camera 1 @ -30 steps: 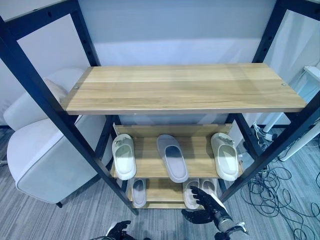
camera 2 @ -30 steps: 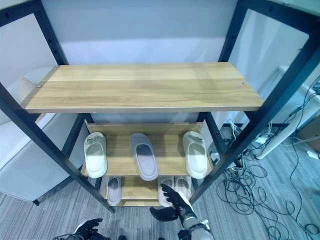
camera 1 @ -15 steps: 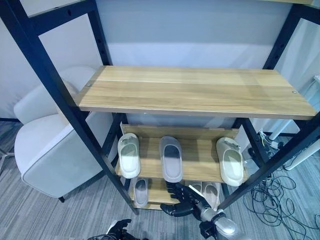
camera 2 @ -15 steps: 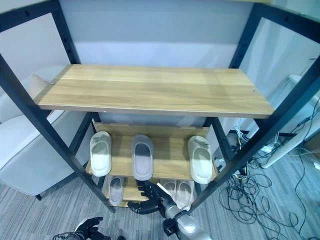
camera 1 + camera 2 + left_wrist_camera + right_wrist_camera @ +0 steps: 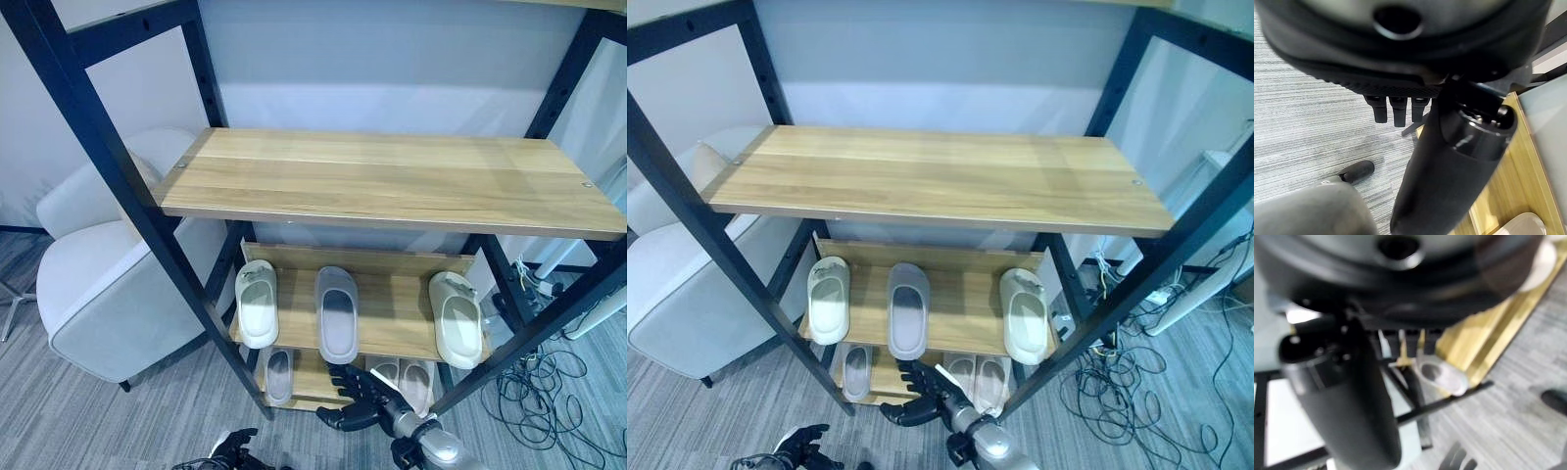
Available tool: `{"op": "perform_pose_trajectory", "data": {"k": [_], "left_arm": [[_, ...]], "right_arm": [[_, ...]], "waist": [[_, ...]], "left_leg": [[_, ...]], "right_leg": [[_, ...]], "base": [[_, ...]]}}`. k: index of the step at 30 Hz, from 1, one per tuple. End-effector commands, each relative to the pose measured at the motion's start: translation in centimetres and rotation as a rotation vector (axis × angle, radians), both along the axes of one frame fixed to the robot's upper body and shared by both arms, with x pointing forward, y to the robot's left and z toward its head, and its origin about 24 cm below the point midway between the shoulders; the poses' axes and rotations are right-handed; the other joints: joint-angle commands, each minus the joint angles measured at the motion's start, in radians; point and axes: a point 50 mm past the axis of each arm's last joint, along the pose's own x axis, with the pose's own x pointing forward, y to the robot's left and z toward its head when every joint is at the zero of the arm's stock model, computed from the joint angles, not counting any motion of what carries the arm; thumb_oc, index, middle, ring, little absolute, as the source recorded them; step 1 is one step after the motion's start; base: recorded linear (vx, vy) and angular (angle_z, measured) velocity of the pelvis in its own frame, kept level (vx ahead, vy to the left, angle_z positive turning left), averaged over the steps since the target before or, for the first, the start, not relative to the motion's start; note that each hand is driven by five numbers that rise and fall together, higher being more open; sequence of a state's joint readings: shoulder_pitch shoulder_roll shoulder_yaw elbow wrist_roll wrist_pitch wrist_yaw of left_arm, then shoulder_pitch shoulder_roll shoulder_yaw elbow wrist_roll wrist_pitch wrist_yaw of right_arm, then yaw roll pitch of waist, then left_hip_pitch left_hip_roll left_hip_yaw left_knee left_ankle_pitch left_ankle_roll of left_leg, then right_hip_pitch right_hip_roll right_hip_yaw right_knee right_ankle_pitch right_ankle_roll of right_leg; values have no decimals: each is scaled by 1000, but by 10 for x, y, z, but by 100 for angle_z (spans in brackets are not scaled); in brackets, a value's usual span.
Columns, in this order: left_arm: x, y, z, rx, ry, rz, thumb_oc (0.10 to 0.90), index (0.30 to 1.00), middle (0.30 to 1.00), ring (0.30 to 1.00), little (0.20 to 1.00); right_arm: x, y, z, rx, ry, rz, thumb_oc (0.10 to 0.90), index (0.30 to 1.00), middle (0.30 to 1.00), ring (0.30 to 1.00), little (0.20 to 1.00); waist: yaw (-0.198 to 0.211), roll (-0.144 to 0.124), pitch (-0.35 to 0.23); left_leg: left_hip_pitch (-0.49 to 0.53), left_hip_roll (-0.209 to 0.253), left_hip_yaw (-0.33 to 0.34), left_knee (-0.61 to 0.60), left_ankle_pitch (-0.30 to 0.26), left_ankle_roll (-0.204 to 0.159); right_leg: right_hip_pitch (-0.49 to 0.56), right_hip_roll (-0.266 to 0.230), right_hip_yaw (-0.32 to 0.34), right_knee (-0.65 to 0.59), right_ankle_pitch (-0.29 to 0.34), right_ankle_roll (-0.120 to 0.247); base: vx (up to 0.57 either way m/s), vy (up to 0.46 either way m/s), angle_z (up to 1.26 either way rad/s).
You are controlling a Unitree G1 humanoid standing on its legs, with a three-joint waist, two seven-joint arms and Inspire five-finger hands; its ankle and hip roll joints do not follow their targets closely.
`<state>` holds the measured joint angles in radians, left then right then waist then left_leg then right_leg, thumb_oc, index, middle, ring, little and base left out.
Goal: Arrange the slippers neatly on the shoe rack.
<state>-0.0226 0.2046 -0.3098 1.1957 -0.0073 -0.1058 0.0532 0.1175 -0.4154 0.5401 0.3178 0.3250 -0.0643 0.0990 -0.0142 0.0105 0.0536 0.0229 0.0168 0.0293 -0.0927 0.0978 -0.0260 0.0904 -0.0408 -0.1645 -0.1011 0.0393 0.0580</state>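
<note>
Now right hand (image 5: 358, 403), fingers spread, holds nothing, low centre by rack (image 5: 382, 323) bottom shelf; left hand (image 5: 230, 452) open, bottom edge.

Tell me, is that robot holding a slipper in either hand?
No. The right hand is spread open before the lowest shelf, gripping nothing. The left hand hangs low, holding nothing either.

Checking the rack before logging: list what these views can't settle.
- Bottom-shelf slippers: the middle shelf covers a small part of each, eye views.
- Left hand: cut off by the eye view's bottom edge.
- Right hand: open, but contact with the paired slippers beside it is unclear.
- Right wrist view: blurred.
</note>
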Motion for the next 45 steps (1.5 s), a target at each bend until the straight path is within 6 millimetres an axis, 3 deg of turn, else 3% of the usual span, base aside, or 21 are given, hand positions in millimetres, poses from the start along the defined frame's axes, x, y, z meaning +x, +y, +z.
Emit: {"op": "perform_pose_trajectory", "data": {"k": [1,6,10,15,20,24,25,26,27,34,40,45], "left_arm": [[13,-19,1,-34,-30,-62,800,900,900,900,900],[11,-18,0,-32,-26,-64,800,900,900,900,900],[12,-17,1,-32,-27,-77,800,900,900,900,900],[14,-15,2,-30,-31,-97,800,900,900,900,900],[15,-13,2,-22,-33,-110,800,900,900,900,900],[18,-11,4,-6,-48,-130,800,900,900,900,900],[19,-10,4,0,-58,-132,800,900,900,900,900],[19,-11,4,-1,-58,-132,800,900,900,900,900],[20,-10,5,-1,-67,-134,800,900,900,900,900],[18,-18,4,-25,-65,-143,800,900,900,900,900],[20,-22,4,-35,-67,-134,800,900,900,900,900],[20,-26,3,-52,-64,-118,800,900,900,900,900]], "right_arm": [[26,10,30,54,-200,-22,800,900,900,900,900],[21,2,25,40,-179,-48,800,900,900,900,900],[13,2,10,20,-101,-41,800,900,900,900,900],[3,10,-17,-18,39,15,800,900,900,900,900],[9,22,-18,-12,48,83,800,900,900,900,900],[22,37,-2,43,-26,167,800,900,900,900,900],[34,46,22,107,-128,213,800,900,900,900,900],[34,45,22,107,-127,213,800,900,900,900,900],[40,47,39,168,-181,218,800,900,900,900,900],[42,61,62,378,-181,241,800,900,900,900,900],[49,69,100,502,-282,304,800,900,900,900,900],[52,75,109,550,-296,317,800,900,900,900,900]], "waist": [[23,-26,-15],[20,-25,-16],[23,-23,-13],[38,-16,-1],[52,-9,11],[66,-5,21],[69,-4,24],[68,-4,24],[68,-3,25],[68,-6,16],[64,-13,3],[61,-17,-9]], "left_leg": [[2,-42,-27,5,-87,-17],[3,-41,-23,5,-89,-17],[2,-42,-25,5,-88,-17],[-6,-44,-34,5,-81,-18],[-18,-47,-45,5,-71,-21],[-34,-48,-54,5,-57,-27],[-41,-48,-59,5,-50,-30],[-41,-48,-59,5,-50,-30],[-45,-48,-61,5,-47,-32],[-49,-44,-64,5,-41,-37],[-49,-40,-62,5,-38,-40],[-44,-38,-60,5,-39,-40]], "right_leg": [[1,-4,7,14,-86,36],[1,-4,10,14,-86,38],[-1,-4,14,14,-86,38],[-8,-2,8,14,-87,36],[-15,-2,-2,14,-86,34],[-22,-1,-14,14,-86,32],[-26,1,-21,14,-86,30],[-27,1,-21,14,-87,30],[-29,2,-26,14,-85,30],[-30,7,-28,14,-84,27],[-30,10,-25,14,-81,25],[-27,14,-22,14,-80,23]], "base": [[0,0,0],[-1,-3,-1],[-2,-4,-1],[-5,-1,1],[-21,0,4],[-48,-11,18],[-27,-10,25],[-55,-17,25],[-43,-12,15],[-12,-4,1],[0,0,0],[0,0,0]]}}
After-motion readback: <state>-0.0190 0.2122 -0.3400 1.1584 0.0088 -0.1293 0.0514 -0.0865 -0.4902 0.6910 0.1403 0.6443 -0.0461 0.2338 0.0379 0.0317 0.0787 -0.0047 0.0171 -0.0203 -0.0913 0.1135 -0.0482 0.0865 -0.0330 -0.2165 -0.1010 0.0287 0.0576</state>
